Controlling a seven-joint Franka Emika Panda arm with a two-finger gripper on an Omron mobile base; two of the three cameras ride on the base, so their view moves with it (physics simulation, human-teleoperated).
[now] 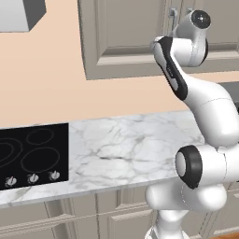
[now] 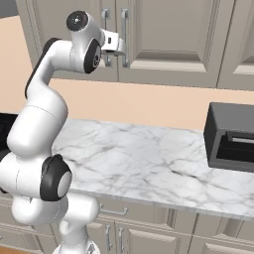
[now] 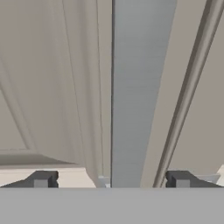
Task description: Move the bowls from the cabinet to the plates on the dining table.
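The grey-beige wall cabinet (image 1: 126, 37) (image 2: 168, 34) has its panelled doors shut, so the bowls are hidden. My arm reaches up to it. My gripper (image 2: 118, 48) is at the two long silver bar handles (image 2: 124, 34) where the doors meet. In the hand view my gripper (image 3: 111, 180) is open, its dark fingertips (image 3: 41, 179) wide apart. A near silver handle (image 3: 140, 87) runs up between them, very close. The second handle (image 3: 188, 87) slants just to its right. Nothing is held. The plates and the dining table are out of view.
Below the cabinet runs a marble counter (image 1: 126, 149) with a black cooktop (image 1: 32, 154) at its left. A dark box-like appliance (image 2: 230, 136) stands on the counter's right end. A grey hood (image 1: 18, 14) hangs at the upper left. Low drawer fronts (image 2: 149, 228) line the counter's front.
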